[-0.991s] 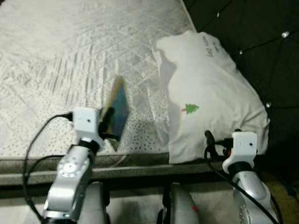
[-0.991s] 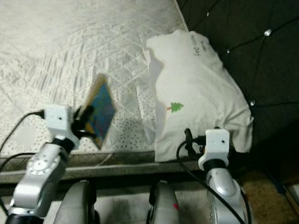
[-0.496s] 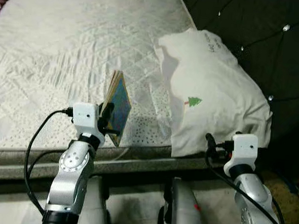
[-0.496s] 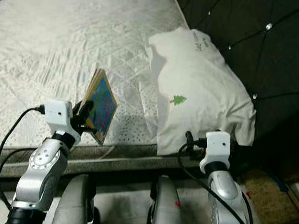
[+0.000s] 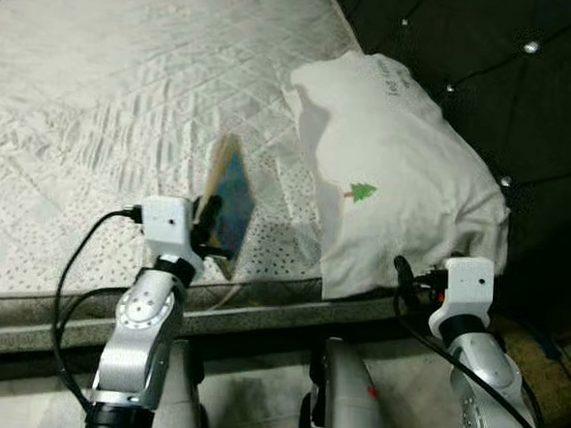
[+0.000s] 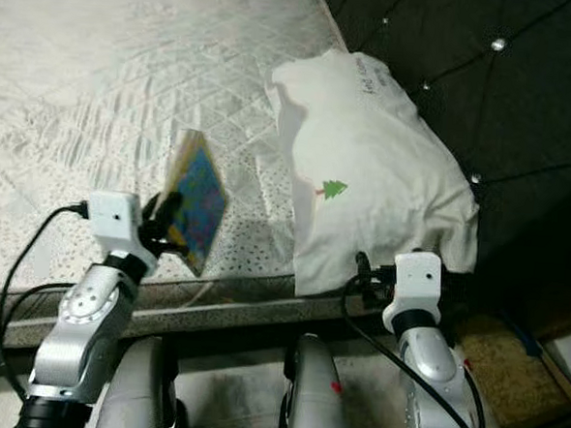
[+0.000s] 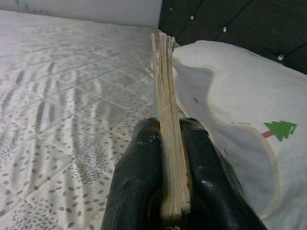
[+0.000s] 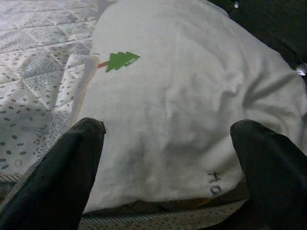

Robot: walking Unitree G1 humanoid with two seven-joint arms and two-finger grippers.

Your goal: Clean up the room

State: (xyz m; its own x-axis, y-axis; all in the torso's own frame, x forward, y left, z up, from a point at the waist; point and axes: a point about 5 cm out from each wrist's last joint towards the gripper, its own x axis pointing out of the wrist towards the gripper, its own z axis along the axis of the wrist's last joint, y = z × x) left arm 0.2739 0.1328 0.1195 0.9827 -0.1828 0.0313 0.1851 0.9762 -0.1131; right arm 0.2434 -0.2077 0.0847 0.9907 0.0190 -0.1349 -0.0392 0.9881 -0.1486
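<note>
At the bed's near edge, the left gripper (image 7: 168,191) has its jaws clamped on a thin colourful book (image 6: 195,201), held upright above the quilted mattress (image 5: 99,96). The right gripper (image 8: 168,139), jaws wide apart, faces the white pillow (image 5: 394,182) by the dark tufted headboard (image 5: 507,82).

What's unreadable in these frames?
- Book: cover blurred in both eye views; the left wrist view sees it edge-on, between the left hand's fingers.
- Pillow lettering near its top: too small in the eye views.
- Pillow's print near its lower edge: partly cut off beside the open right hand, right wrist view.
</note>
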